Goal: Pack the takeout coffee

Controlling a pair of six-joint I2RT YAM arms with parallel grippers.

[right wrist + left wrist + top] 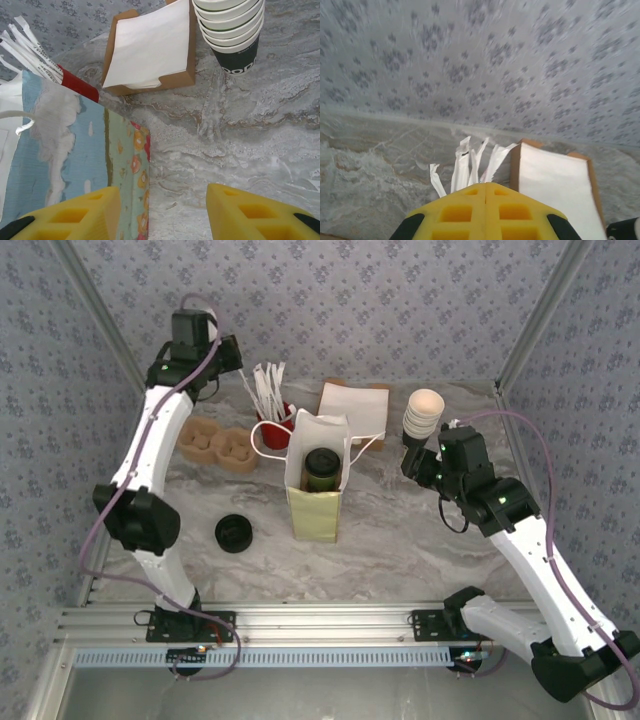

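The takeout coffee (322, 468), a dark green cup with a black lid, stands inside the open paper bag (314, 502) at the middle of the table. My left gripper (232, 355) is raised at the back left, beside the wrapped sticks, well away from the bag. In the left wrist view its yellow fingers (486, 187) are pressed together with nothing between them. My right gripper (410, 465) hovers to the right of the bag. It stands open (162, 200) over bare marble, with the bag's patterned side (125, 165) just inside its left finger, and holds nothing.
A lone black lid (234, 533) lies left of the bag. Tan cup carriers (215, 445) sit at the back left. A red cup of wrapped sticks (272, 405), a napkin box (355, 405) and a stack of unlidded cups (423, 415) line the back. Walls close in on three sides.
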